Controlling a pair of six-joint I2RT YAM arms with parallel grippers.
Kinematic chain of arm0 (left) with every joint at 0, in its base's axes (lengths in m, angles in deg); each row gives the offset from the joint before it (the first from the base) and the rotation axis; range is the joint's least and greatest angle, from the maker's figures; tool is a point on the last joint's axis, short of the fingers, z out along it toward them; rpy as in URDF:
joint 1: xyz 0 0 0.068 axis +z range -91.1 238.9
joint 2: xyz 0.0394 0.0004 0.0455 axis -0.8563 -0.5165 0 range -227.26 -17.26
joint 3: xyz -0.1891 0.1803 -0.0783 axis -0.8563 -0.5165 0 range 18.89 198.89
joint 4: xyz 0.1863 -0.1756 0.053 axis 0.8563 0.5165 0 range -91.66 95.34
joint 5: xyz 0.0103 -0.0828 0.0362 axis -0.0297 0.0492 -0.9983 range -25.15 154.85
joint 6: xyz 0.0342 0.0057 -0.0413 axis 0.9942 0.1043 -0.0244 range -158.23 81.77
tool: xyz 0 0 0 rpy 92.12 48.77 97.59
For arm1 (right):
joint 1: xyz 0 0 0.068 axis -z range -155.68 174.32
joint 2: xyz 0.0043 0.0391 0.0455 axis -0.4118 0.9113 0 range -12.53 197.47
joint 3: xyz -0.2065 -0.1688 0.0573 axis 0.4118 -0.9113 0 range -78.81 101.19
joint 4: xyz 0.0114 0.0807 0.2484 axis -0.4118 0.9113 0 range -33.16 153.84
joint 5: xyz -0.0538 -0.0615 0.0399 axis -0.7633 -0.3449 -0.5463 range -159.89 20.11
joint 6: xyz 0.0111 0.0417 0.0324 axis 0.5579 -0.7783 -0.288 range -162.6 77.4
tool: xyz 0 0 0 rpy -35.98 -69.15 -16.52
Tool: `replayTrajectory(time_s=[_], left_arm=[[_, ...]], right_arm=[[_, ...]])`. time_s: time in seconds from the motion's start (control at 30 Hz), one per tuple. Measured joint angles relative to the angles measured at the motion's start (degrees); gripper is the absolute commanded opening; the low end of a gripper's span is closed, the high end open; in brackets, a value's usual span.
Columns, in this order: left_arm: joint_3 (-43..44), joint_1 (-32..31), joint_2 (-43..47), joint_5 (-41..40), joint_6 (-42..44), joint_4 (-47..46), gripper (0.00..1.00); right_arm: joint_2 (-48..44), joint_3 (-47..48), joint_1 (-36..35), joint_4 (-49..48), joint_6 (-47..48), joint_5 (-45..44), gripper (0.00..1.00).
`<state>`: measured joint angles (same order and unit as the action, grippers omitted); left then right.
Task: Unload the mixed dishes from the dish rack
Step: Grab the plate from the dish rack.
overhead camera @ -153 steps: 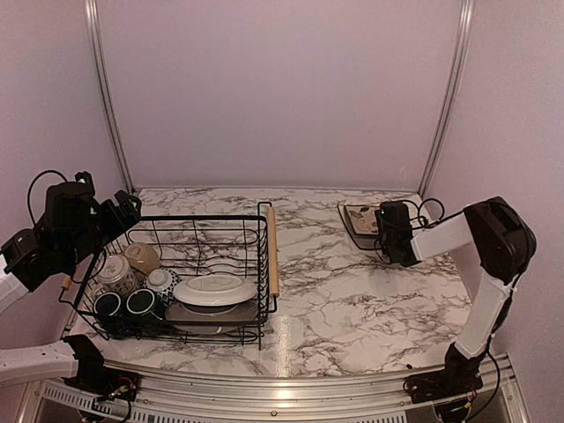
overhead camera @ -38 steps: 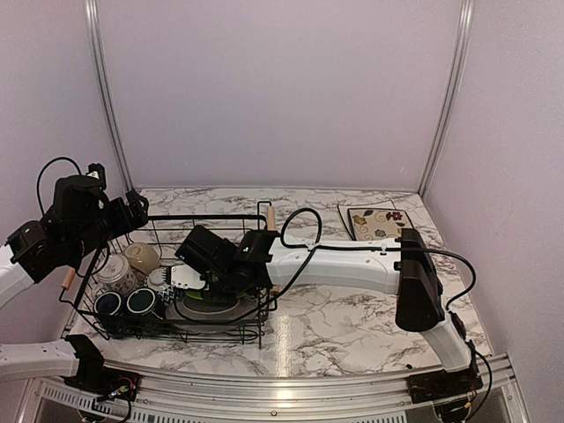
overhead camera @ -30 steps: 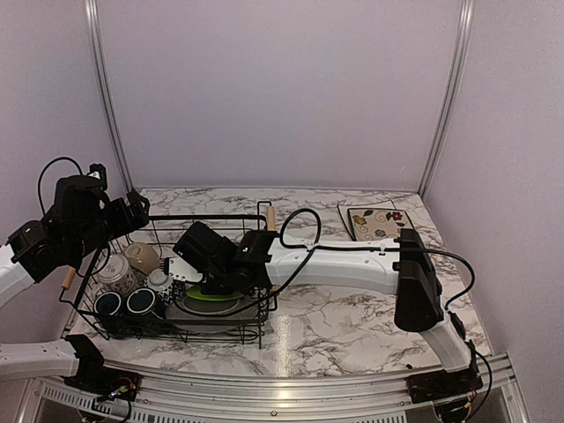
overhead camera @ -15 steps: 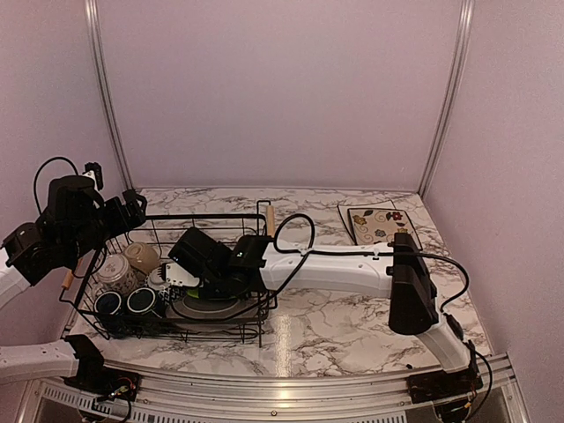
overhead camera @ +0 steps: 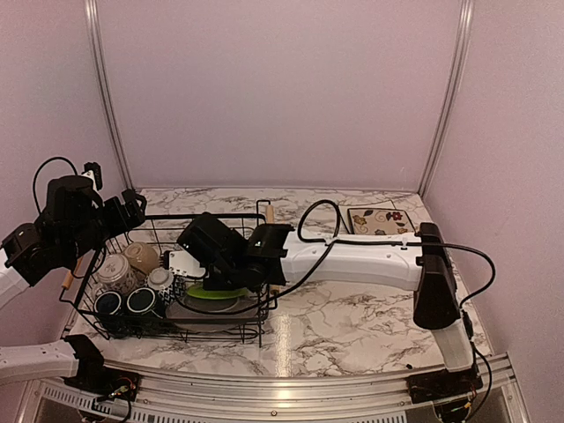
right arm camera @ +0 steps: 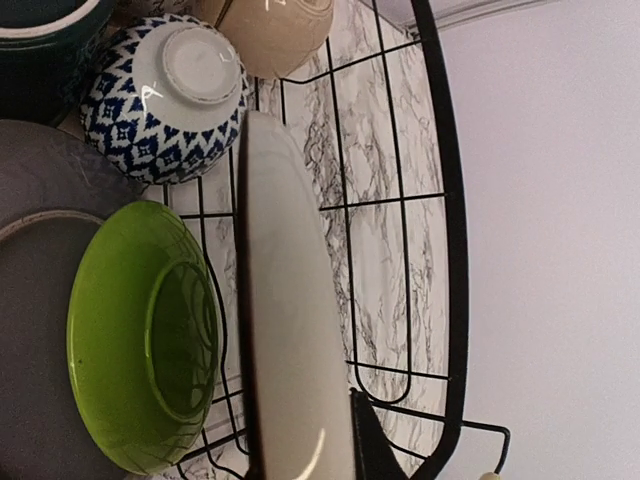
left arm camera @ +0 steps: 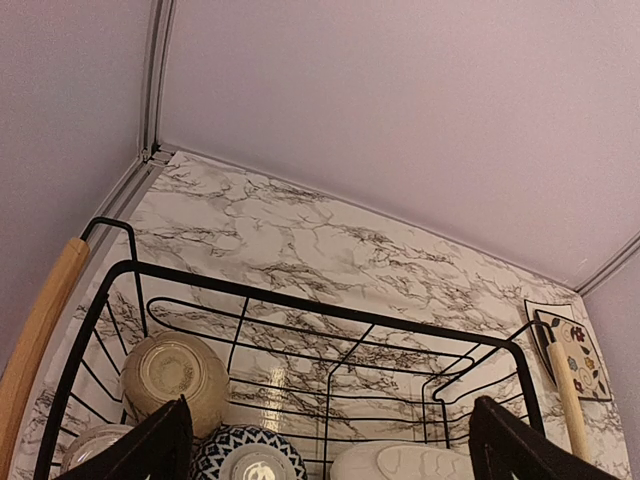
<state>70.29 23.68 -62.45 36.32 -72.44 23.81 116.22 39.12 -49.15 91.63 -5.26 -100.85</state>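
The dish rack [overhead camera: 220,218] stands at the table's left. My right gripper [overhead camera: 189,262] reaches into it and is shut on the rim of the white plate [right arm camera: 290,330], which it holds on edge above the lime-green plate [right arm camera: 130,340]. That green plate [overhead camera: 216,292] lies on the grey plate [right arm camera: 35,290]. A blue-patterned mug [right arm camera: 170,95], a tan mug [overhead camera: 141,256] and dark-blue mugs [overhead camera: 107,304] fill the rack's left end. My left gripper [left arm camera: 335,462] hovers open over the rack's left rim [left arm camera: 300,305], holding nothing. The square floral plate [overhead camera: 379,220] lies on the table at back right.
The rack's wooden handles [overhead camera: 272,251] [left arm camera: 40,310] run along its short sides. My right arm [overhead camera: 352,260] stretches across the marble table [overhead camera: 335,308] in front of the floral plate. Walls close in behind and on both sides.
My right gripper closed on the white plate and raised it a little off the green plate, and its arm drew back to the right. The left gripper stayed open and almost still.
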Motion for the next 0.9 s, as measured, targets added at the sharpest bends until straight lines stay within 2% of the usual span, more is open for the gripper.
replayTrajectory(time_s=[0.2,0.4,0.6,0.73,0.9], left_arm=[[0.0,0.0,0.02,-0.07,0.0,0.0,0.99],[0.0,0.0,0.02,-1.03,0.04,-0.02,0.99],[0.0,0.0,1.03,-2.58,0.0,-0.2,0.99],[0.0,0.0,2.23,-3.56,-0.02,-0.98,0.99],[0.26,0.0,2.19,-3.67,-0.04,-1.29,0.99]], right_arm=[[-10.8,-5.88,-0.02,-4.61,-1.16,0.48,0.0],[-17.51,-10.97,-0.02,-11.3,-4.09,1.09,0.0],[-22.51,-17.29,1.84,-15.19,-12.44,7.93,0.0],[-26.27,-20.02,6.47,-17.57,-21.11,15.23,0.0],[-33.94,-26.84,17.79,-25.38,-35.3,27.41,0.0]])
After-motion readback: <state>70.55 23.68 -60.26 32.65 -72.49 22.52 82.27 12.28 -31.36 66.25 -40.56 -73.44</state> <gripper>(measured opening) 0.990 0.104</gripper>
